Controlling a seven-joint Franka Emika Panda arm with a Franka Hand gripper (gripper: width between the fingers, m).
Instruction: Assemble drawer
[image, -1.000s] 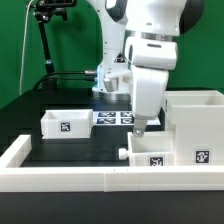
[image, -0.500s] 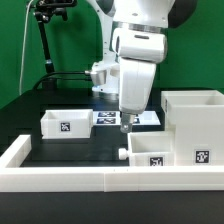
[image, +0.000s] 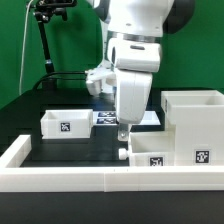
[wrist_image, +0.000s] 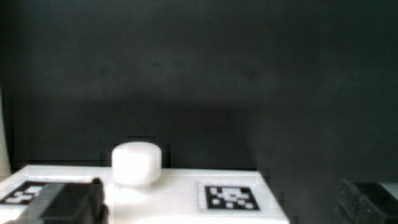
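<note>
The large boxy white case (image: 194, 122) stands at the exterior view's right. A small tray with a knob (image: 153, 152) sits against its left side, its knob (image: 122, 154) pointing to the exterior view's left. A second small tray (image: 64, 123) lies apart at the left. My gripper (image: 122, 134) hangs just above the knob end of the tray by the case. In the wrist view the gripper (wrist_image: 221, 192) is open and empty. Its dark fingers (wrist_image: 68, 203) stand wide on either side of that tray's knob (wrist_image: 137, 162) and tag (wrist_image: 228, 196).
The marker board (image: 106, 118) lies flat behind the gripper. A low white rim (image: 60, 168) edges the black table at the front and left. A black stand (image: 43, 40) and cable are at the back left.
The arm has moved toward the exterior view's left, away from the case. Both trays and the case have stayed in place.
</note>
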